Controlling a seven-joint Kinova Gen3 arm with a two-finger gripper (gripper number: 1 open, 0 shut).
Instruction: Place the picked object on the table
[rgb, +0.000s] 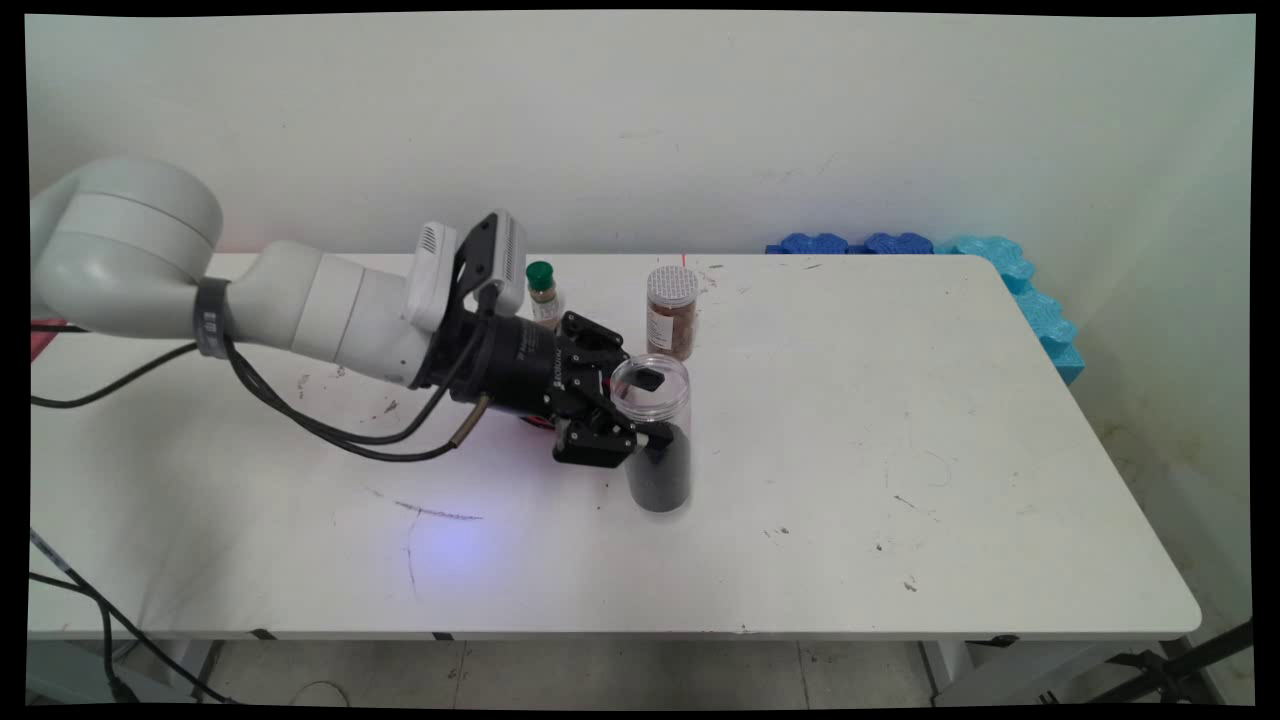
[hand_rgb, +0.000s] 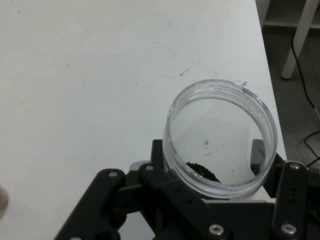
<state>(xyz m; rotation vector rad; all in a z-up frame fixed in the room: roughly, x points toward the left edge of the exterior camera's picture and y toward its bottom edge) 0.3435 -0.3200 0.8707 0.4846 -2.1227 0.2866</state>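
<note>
On the white tabletop (rgb: 900, 450) my jaws (rgb: 640, 408) are clamped round the open clear jar (rgb: 657, 440) half full of dark grains, standing near the middle, with a brown spice jar (rgb: 671, 312) at one o'clock and a green-capped bottle (rgb: 543, 292) at eleven.

On the table (rgb: 850, 480), near its middle, an open jar (rgb: 656, 432) stands upright between the two fingers of the gripper (rgb: 642, 408), which reaches in from nine o'clock, one finger at the jar's far side, the other at its near side. A lidded spice jar (rgb: 671, 312) stands just beyond the open jar at twelve o'clock. A small capped bottle (rgb: 543, 294) stands at ten o'clock, behind the gripper. Foam pieces (rgb: 1010, 275) line the table's far right corner, at two o'clock.
</note>
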